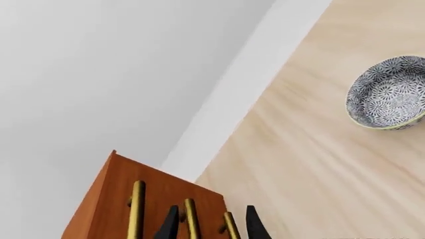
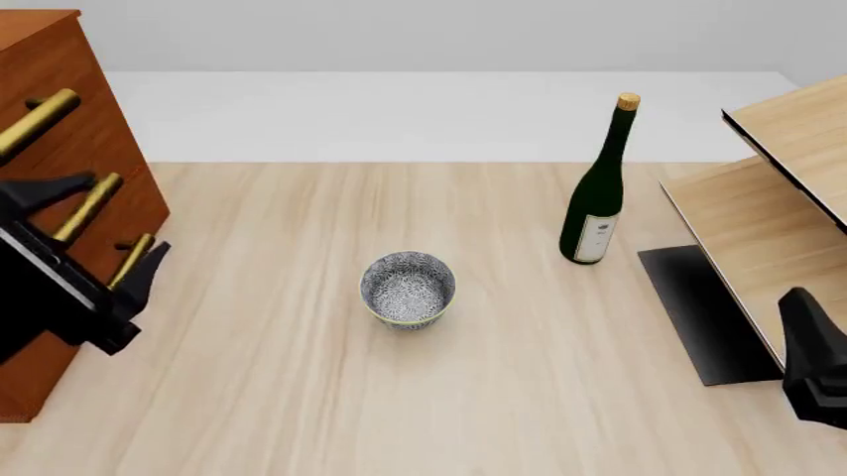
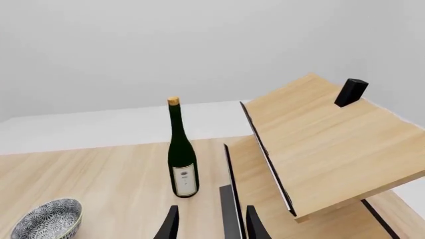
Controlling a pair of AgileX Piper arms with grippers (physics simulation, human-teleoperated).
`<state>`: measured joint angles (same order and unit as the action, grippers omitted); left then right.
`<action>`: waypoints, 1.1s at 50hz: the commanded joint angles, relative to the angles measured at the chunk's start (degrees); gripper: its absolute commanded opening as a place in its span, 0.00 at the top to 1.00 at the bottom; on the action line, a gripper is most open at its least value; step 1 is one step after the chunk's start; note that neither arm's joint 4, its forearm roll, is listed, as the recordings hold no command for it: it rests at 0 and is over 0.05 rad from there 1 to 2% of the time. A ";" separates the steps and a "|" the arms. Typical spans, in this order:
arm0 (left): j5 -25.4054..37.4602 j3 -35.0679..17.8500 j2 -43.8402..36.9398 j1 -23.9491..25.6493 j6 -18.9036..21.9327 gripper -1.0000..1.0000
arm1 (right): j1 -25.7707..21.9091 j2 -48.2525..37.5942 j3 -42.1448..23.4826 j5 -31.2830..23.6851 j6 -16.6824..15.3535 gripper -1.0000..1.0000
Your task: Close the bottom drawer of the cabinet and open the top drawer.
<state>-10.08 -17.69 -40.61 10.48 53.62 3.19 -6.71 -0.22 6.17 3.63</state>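
The cabinet stands at the table's left edge, reddish-brown with three brass bar handles. The top drawer's handle is uppermost and the bottom drawer's handle is lowest. All three drawer fronts look level with each other. My left gripper is open right in front of the cabinet, its fingers spanning the middle and bottom handles. In the left wrist view the gripper shows those two handles between its fingers, touching neither. My right gripper is open and empty at the near right.
A patterned bowl sits mid-table. A green wine bottle stands to the right of it. A pale wood shelf unit with a black base fills the right side, close to my right gripper.
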 commanded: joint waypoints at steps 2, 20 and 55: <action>-0.34 -1.62 0.68 -1.52 7.23 0.00 | -0.01 -0.11 -0.01 0.08 0.21 0.00; 1.41 -2.68 1.82 -3.77 14.19 0.00 | 0.05 0.32 -0.07 -0.40 0.65 0.00; 2.57 -5.36 1.91 -18.42 17.89 0.00 | 0.05 1.10 -0.09 -1.23 0.83 0.00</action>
<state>-6.94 -22.78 -38.41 -5.00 70.48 3.22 -5.54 -0.31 4.87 4.47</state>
